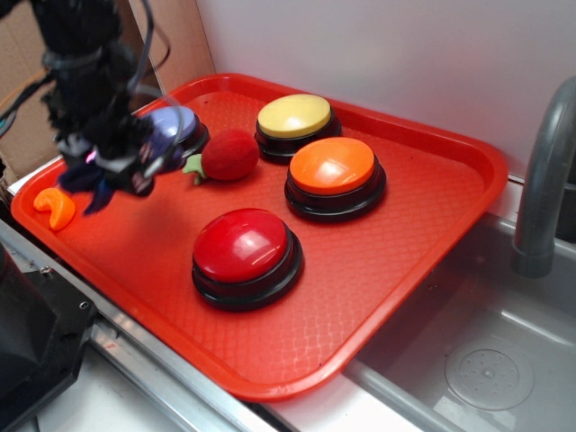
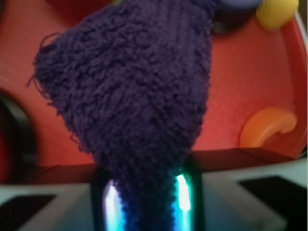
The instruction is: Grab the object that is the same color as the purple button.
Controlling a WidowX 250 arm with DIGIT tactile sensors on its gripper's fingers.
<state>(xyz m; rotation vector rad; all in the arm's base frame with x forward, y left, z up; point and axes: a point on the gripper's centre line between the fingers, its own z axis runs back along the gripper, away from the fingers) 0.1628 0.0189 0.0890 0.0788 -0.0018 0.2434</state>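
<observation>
From the exterior view, the gripper [image 1: 115, 166] hung above the red tray's [image 1: 432, 234] left end, beside the purple button [image 1: 171, 124], with the dark rag [image 1: 90, 184] dangling from it; only a corner seemed caught, so a jolt might have shaken it loose

In the wrist view, the rag [image 2: 130, 101] filled the frame, fuzzy, deep purple, roughly triangular, its narrow end pinched between the pressed fingers [image 2: 182, 202]
</observation>
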